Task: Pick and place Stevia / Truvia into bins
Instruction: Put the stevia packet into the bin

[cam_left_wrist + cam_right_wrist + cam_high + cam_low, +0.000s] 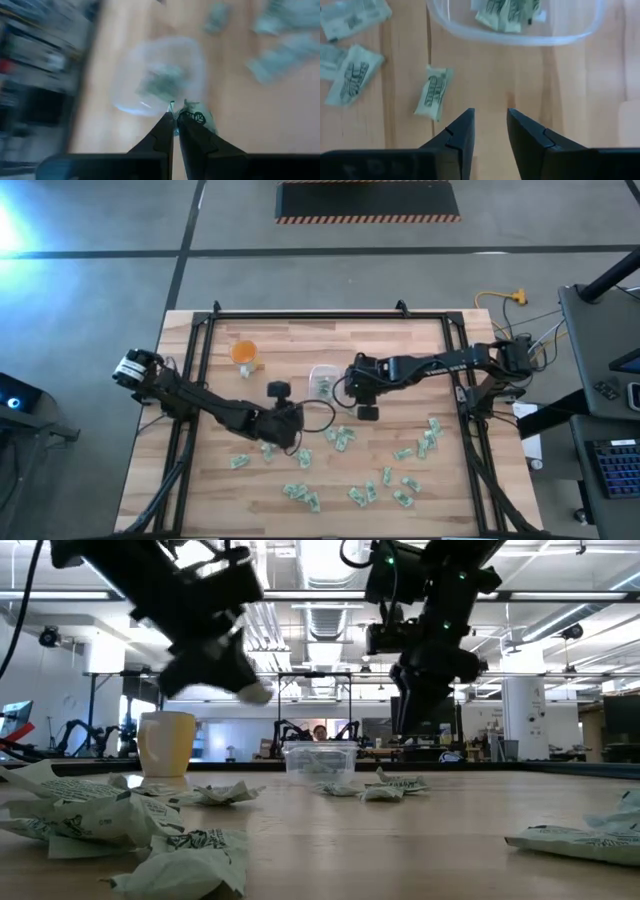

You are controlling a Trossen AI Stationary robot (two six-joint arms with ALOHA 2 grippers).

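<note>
Left gripper point(175, 117): fingers pressed together, pinching a pale green sachet point(196, 118) at the tips; positioned over the table's middle, short of the clear container point(323, 382).
Right gripper point(490, 131): fingers partly apart with bare wood showing between them, nothing held; positioned just beside the clear container's near wall.
Clear container: rests on the wooden table point(420, 355), several sachets point(506, 11) lying inside.
Loose sachets point(301, 494): scattered across the table's front half; one point(434, 93) lies just ahead of the right gripper.
Orange cup point(245, 353): stands upright, left of the container, apart from it.
</note>
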